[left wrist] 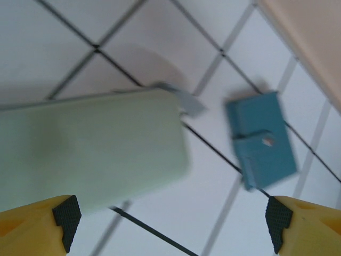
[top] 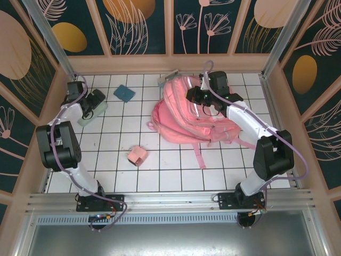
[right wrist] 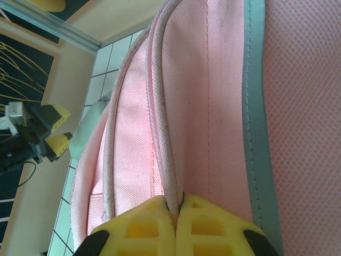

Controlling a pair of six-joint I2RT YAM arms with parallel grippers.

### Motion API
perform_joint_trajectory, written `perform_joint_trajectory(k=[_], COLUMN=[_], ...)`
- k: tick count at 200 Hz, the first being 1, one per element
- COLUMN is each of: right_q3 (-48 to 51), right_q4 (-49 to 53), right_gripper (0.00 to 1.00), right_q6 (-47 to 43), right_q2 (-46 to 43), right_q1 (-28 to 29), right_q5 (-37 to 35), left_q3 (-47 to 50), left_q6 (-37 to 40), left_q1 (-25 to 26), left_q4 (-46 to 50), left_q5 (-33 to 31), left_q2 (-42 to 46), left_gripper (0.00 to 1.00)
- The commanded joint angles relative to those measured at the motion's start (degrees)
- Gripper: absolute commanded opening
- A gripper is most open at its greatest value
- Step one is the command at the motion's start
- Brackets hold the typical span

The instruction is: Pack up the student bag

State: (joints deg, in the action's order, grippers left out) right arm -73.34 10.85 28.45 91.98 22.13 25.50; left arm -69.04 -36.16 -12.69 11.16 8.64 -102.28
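The student bag [top: 192,114] is by far the biggest thing on the white tiled tabletop [top: 170,176]. It lies slumped on its side directly under the right claw [right wrist: 178,205], with its straps trailing back toward that arm's base. The right claw is pinched fully together on a piped edge of the pink fabric, next to the pale strip. It looks to me as though it is holding up the lip of a pocket or the main opening.

Next in size is a pale green case [left wrist: 90,149], lying flat just beneath the left claw [left wrist: 173,221]. That claw is spread wide and has hold of nothing. Seen from its wrist, the case sits toward one fingertip rather than centred in the gap.

I would say the step in hand is picking up this case. To do it well, the left claw should slide sideways until the case sits squarely between its fingers, then come straight down and close across the narrow width. The shell looks smooth and could squirt out of a grip on one corner. Meanwhile the right claw should hold the edge high and taut so the mouth gapes.

A small pink box [top: 138,156] sits well apart from both claws, toward the arm bases. Smallest is a blue pouch [left wrist: 261,138], just beyond the left claw on the bag's side.
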Motion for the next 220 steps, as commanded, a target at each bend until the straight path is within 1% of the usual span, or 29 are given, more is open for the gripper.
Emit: perform_joint_trajectory(k=[1, 24, 40, 81, 103, 140, 169, 183, 186, 220], right_q3=[-0.49, -0.35, -0.16, 0.4, 0.59, 0.75, 0.7, 0.57, 0.57, -0.12], right_q4=[-2.72, -2.59, -2.68, -3.0, -3.3, -3.92, -4.31, -4.65, -4.72, -5.22], right_gripper=[0.0, 0.0, 0.0, 0.0, 0.0, 0.0, 0.0, 0.0, 0.0, 0.0], right_q6=[0.03, 0.03, -0.01, 0.25, 0.36, 0.56, 0.71, 0.82, 0.9, 1.27], right_q2=[-0.77, -0.9, -1.11, -1.13, -0.95, -0.58, -0.05, 0.41, 0.5, 1.92], right_q1=[0.63, 0.73, 0.77, 0.72, 0.74, 0.83, 0.9, 0.97, 1.03, 1.49], right_q5=[0.94, 0.88, 0.7, 0.7, 0.76, 1.18, 1.56, 1.8, 1.83, 2.54], left_q3=[-1.52, -2.86, -3.22, -0.72, 1.38, 8.35, 14.64, 17.16, 17.48, 19.44], left_q6=[0.83, 1.75, 1.98, 0.09, -2.06, -7.79, -11.71, -13.95, -14.34, -17.7], left_q1=[-2.36, -3.37, -3.59, -3.57, -3.57, -3.51, -3.16, -2.44, -2.24, 1.04], left_q4=[0.31, 0.68, 0.88, -0.74, -1.93, -6.59, -9.52, -10.74, -10.8, -12.44], left_q5=[-0.64, -1.99, -1.62, 1.99, 5.76, 11.86, 14.65, 16.55, 16.84, 18.96], left_q2=[-2.68, -4.91, -6.16, -6.98, -6.55, -2.16, 2.63, 3.71, 5.24, 9.77], left_gripper=[0.91, 0.92, 0.91, 0.91, 0.89, 0.88, 0.88, 0.88, 0.88, 0.89])
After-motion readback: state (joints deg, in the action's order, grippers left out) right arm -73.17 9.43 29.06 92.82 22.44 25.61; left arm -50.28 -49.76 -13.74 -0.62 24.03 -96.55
